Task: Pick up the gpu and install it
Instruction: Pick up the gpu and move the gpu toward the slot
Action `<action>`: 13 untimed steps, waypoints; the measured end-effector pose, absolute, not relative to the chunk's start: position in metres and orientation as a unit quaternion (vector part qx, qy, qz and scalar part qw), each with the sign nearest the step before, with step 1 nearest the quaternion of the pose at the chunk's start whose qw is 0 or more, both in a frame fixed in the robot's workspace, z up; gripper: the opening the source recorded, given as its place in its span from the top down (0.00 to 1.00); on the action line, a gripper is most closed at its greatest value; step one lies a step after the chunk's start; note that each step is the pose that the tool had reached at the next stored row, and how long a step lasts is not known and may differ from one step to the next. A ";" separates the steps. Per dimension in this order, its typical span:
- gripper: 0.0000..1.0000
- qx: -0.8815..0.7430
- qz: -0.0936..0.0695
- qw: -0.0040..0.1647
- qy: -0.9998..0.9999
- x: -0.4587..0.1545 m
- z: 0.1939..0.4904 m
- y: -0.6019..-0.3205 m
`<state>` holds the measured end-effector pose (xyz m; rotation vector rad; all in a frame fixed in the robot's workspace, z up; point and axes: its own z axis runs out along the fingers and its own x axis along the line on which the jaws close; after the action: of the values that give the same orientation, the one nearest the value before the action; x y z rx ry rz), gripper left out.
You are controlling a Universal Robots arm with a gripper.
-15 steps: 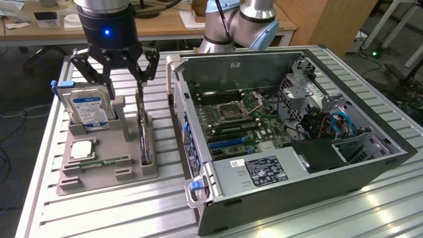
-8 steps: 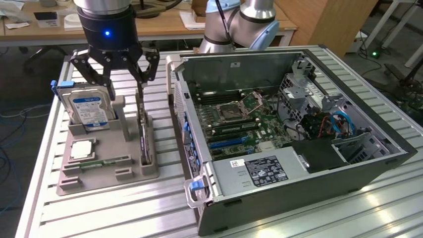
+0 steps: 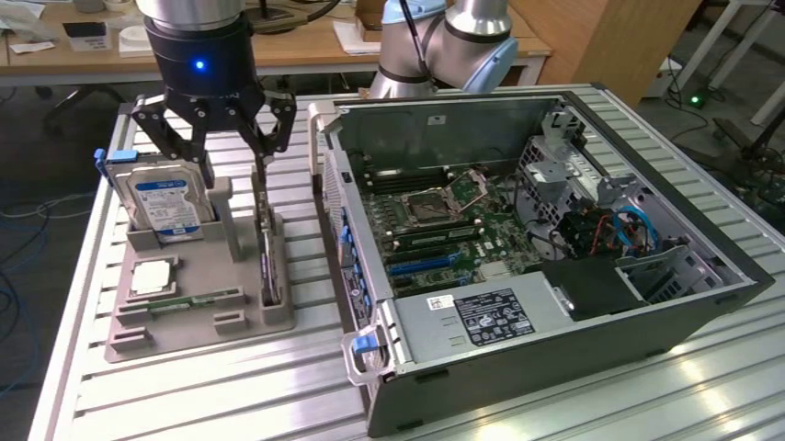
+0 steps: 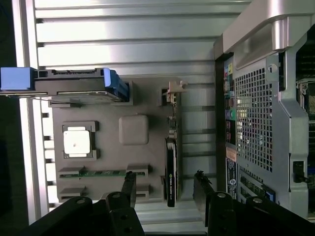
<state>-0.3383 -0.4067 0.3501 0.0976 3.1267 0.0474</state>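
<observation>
gripper (image 3: 233, 173), jaws apart, above gpu (image 3: 267, 253)

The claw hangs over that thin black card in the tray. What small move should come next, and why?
Probably a short descent. The gripper is open, its fingers flanking the gpu without touching it, and the card stands on edge in the grey tray, so lowering should seat the fingers for a grasp.

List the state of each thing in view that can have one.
gripper: open, straddling the gpu.
gpu: upright on its edge in a tray slot, not installed.
hard drive: upright in its tray holder.
CPU: flat in its tray pocket.
memory stick: lying in its tray slot.
case: side open, motherboard exposed.
</observation>
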 end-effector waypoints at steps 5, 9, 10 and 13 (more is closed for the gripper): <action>0.41 0.031 0.015 0.007 0.999 -0.338 0.349 -0.408; 0.41 0.031 0.015 0.007 0.999 -0.338 0.347 -0.410; 0.41 0.031 0.015 0.007 0.999 -0.338 0.347 -0.410; 0.41 0.031 0.014 0.006 0.999 -0.338 0.346 -0.411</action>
<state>-0.3384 -0.4107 0.3456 0.0977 3.1268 0.0445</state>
